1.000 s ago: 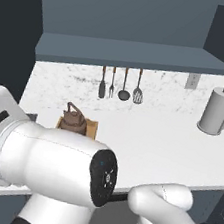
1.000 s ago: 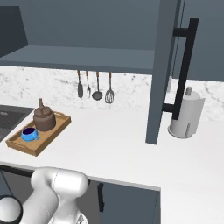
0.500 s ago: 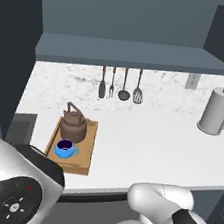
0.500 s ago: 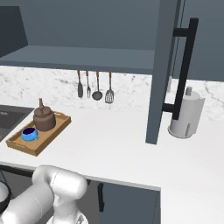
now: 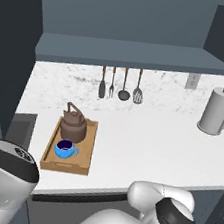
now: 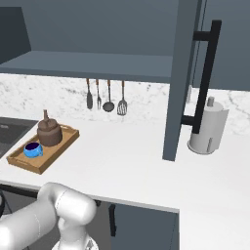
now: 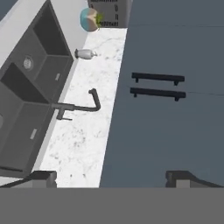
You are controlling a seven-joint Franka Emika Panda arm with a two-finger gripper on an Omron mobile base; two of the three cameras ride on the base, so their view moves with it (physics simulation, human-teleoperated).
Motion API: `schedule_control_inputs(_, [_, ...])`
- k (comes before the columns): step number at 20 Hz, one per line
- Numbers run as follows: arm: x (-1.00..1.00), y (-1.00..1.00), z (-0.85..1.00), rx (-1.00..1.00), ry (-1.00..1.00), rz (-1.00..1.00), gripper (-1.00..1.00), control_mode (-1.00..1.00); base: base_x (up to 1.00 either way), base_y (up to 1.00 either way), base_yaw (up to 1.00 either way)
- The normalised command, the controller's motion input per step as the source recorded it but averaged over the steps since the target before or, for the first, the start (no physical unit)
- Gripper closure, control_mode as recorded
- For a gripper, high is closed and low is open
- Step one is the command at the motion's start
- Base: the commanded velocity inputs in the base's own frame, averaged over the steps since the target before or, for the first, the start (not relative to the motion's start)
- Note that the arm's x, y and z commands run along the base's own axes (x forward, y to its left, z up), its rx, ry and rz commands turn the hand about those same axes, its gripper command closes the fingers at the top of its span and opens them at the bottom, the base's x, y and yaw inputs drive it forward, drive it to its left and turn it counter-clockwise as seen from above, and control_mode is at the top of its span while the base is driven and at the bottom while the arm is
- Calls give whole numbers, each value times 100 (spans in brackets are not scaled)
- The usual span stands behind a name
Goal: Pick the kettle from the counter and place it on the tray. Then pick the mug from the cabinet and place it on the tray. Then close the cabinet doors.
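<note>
Kettle (image 5: 74, 124) and mug (image 5: 65, 149) on tray (image 5: 86, 148)

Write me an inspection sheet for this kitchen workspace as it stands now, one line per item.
Surface: white speckled stone-look counter, with a dark inset sink at one end.
Job's things: squat dark-brown kettle and small bright-blue mug both sit in the light-brown wooden tray; dark blue-grey cabinet door with black bar handle stands open over the counter.
Clutter: hanging utensils on the backsplash; grey paper-towel cylinder.
Gripper: fingers spread apart, holding nothing, facing closed cabinet doors with two bar handles.
Cables: nothing seen.
Surroundings: black faucet by the sink; wall outlet.
</note>
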Motion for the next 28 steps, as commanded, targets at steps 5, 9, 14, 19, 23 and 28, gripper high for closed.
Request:
schedule_control_inputs(5, [49, 0, -23, 0, 0, -8, -100, -100, 0, 0, 0])
schedule_control_inputs(9, [40, 3, -22, 0, 0, -4, -100, -100, 0, 0, 0])
schedule_control_inputs(14, [38, 0, -14, 0, 0, -6, -100, -100, 0, 0, 0])
schedule_control_inputs(19, [1, -11, 0, 0, 0, -3, -100, -100, 0, 0, 0])
schedule_control_inputs(23, [0, -25, 0, 0, 0, -12, -100, -100, 0, 0, 0])
schedule_control_inputs(28, [11, -34, 0, 0, 0, -19, -100, -100, 0, 0, 0])
